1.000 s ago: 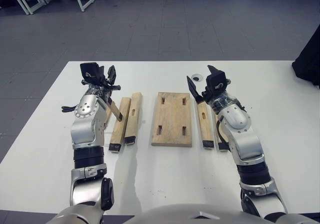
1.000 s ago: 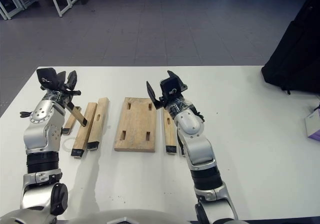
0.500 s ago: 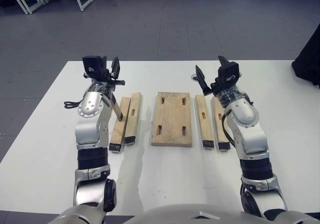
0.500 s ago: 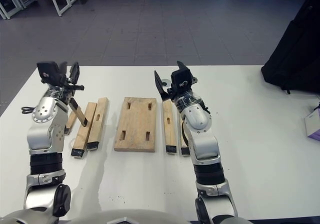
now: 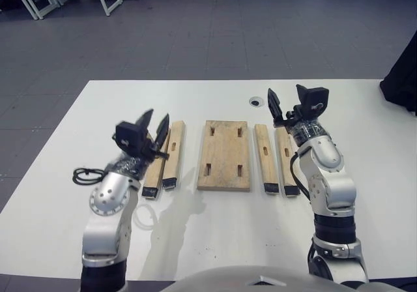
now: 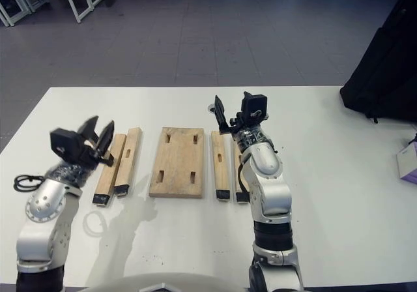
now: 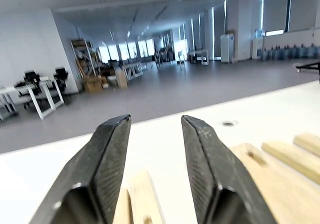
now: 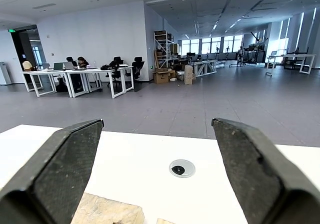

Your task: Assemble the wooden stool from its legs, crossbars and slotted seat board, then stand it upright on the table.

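The slotted seat board (image 5: 224, 155) lies flat in the middle of the white table (image 5: 215, 227). Two wooden legs (image 5: 156, 163) (image 5: 173, 154) lie side by side to its left, and two more (image 5: 262, 154) (image 5: 287, 160) to its right. My left gripper (image 5: 158, 118) hovers open over the far part of the left pair, with nothing between its fingers (image 7: 102, 169). Above the far ends of the right pair my right gripper (image 5: 287, 100) is spread wide open and holds nothing; its pads (image 8: 60, 169) frame the table beyond.
A round cable hole (image 5: 257, 100) sits in the table beyond the right legs. A black cable (image 5: 81, 175) and a pale ring (image 5: 144, 216) lie near my left arm. A black bag (image 6: 384, 51) stands off the table's right side.
My left arm has drawn back toward me, bringing its gripper over the left legs. My right gripper has shifted right and farther out, uncovering both right legs.
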Robot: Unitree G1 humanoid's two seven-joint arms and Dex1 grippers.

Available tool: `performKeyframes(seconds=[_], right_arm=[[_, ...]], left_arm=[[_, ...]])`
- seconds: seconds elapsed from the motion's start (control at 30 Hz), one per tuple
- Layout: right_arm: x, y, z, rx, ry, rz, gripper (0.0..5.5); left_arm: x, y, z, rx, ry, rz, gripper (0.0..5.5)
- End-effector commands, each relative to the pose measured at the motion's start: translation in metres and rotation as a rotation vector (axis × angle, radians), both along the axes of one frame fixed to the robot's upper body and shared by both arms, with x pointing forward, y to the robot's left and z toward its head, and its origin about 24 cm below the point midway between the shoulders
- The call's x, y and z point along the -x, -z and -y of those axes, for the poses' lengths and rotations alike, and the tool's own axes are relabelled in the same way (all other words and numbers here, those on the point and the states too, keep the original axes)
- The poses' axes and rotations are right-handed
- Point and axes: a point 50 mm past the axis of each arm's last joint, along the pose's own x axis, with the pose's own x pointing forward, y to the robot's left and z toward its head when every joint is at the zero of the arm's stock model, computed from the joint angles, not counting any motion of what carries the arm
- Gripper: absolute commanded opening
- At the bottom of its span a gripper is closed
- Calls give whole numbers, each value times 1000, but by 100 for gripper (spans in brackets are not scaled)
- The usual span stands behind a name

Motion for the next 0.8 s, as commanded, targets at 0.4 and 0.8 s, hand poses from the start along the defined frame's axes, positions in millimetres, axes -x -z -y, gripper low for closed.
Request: performKeyframes(seconds=[0.4,0.8], right_arm=[[0,4,3,-17,83,-66,399],[3,5,-4,-5,66,-61,399]], left_arm=[[10,78,-33,102,-212,-612,291],[4,83,-42,28,-259,-703,291]])
